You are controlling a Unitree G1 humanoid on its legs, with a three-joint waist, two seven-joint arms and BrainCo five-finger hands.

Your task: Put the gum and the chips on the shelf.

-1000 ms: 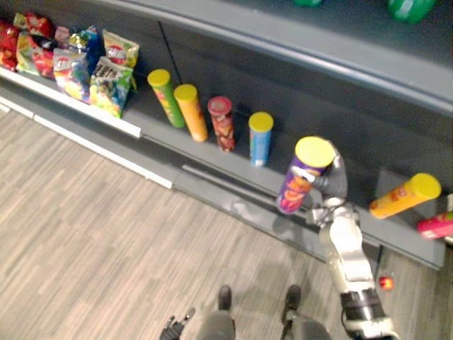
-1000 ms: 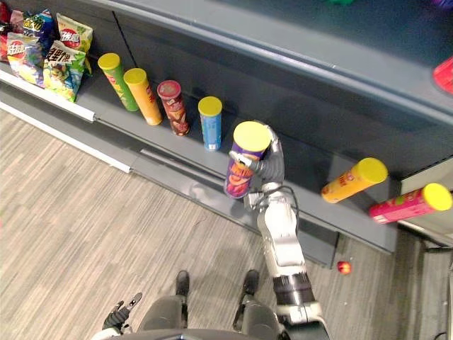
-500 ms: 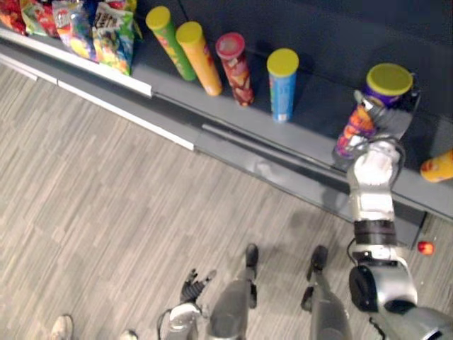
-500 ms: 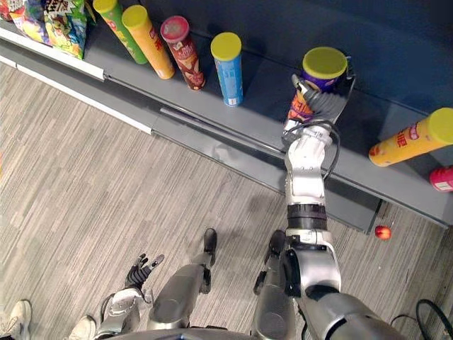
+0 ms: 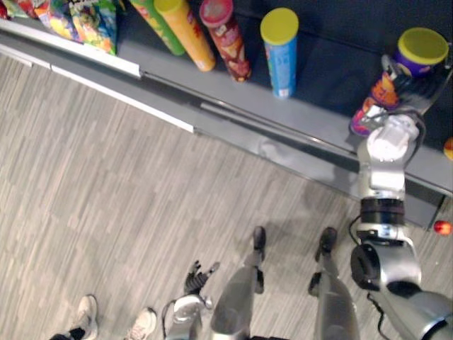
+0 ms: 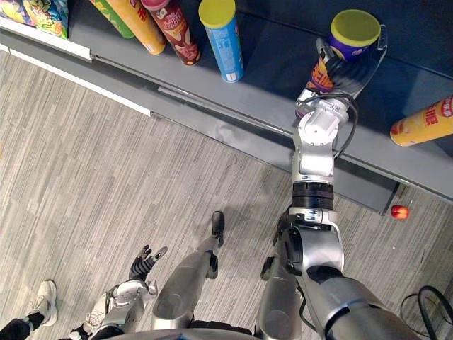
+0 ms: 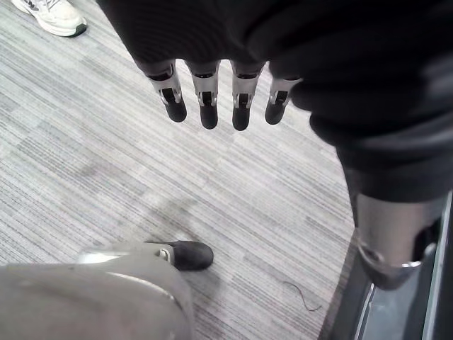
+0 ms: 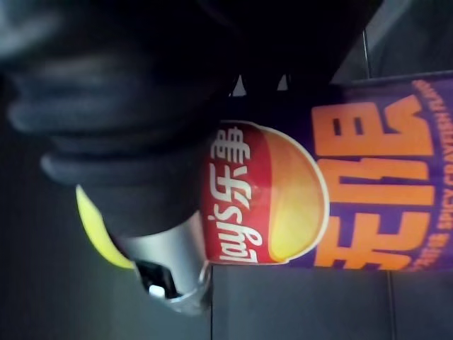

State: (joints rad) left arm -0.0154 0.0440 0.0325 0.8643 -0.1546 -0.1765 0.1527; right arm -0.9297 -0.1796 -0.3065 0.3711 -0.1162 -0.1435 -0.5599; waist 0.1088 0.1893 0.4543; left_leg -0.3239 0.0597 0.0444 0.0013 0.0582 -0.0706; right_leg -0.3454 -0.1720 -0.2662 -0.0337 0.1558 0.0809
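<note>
White shoes (image 5: 88, 315) of a person show at the near left, beside the robot's left hand (image 5: 196, 275), which hangs low and empty with its fingers straight. On the grey shelf (image 5: 311, 120) stand a red can (image 5: 223, 35) and a blue can (image 5: 280, 49). Further right, the right hand (image 6: 348, 73) grips the purple chips can (image 6: 356, 28), about upright over the shelf board. An orange can (image 6: 425, 122) lies beyond.

The 2 eye views look steeply down, sharing shelf (image 5: 315, 122) and floor (image 5: 106, 177). Left wrist view faces floor; right hugs the chips can (image 8: 368, 191).
</note>
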